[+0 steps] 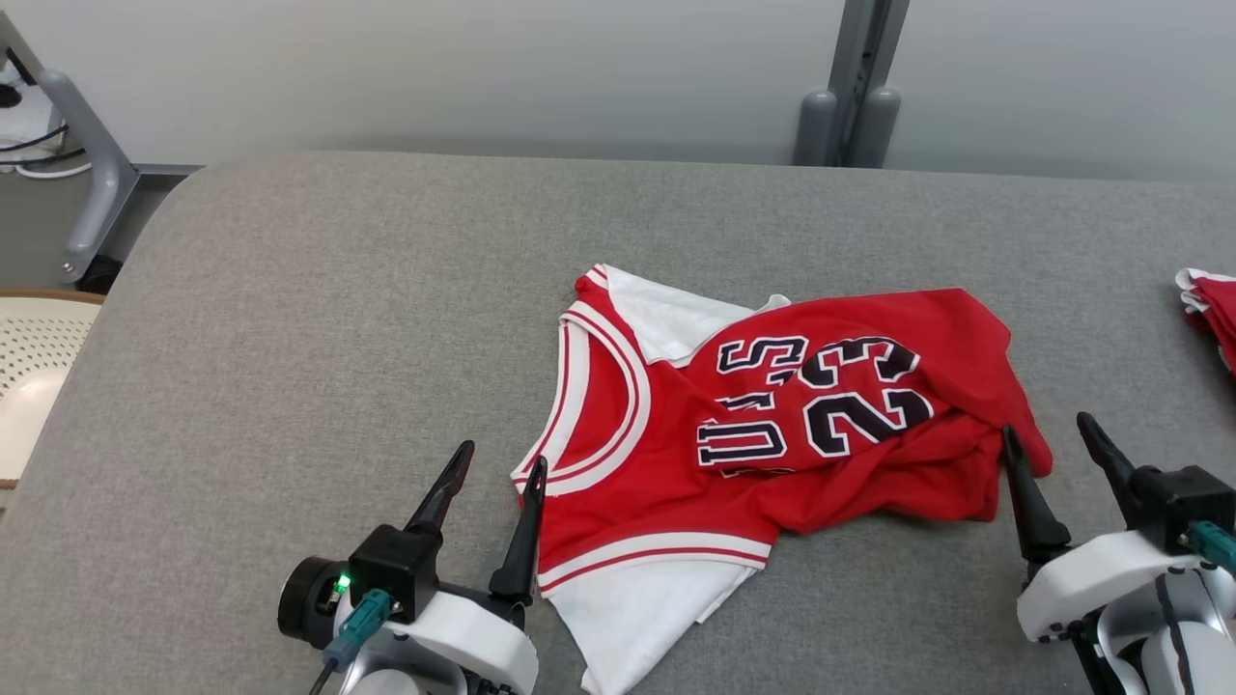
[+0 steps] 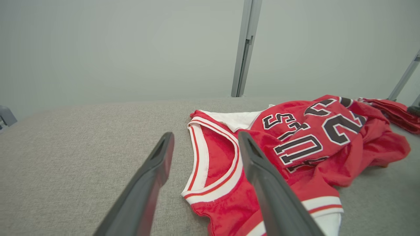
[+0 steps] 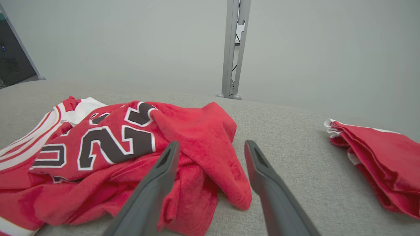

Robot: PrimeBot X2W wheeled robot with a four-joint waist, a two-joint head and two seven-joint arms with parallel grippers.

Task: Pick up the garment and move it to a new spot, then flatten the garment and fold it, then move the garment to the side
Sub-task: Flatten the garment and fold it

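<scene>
jersey (image 1: 772, 425) lies crumpled between left pincer (image 1: 504, 456) and right pincer (image 1: 1047, 425), both splayed.

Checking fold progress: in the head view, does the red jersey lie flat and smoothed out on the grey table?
No, the red jersey lies crumpled, its numbered panel bunched and folded over the body.

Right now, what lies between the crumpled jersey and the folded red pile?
Bare grey tabletop separates the jersey from the folded pile, clearest in the right wrist view; the head view puts the open right gripper at that stretch's near end.
</scene>
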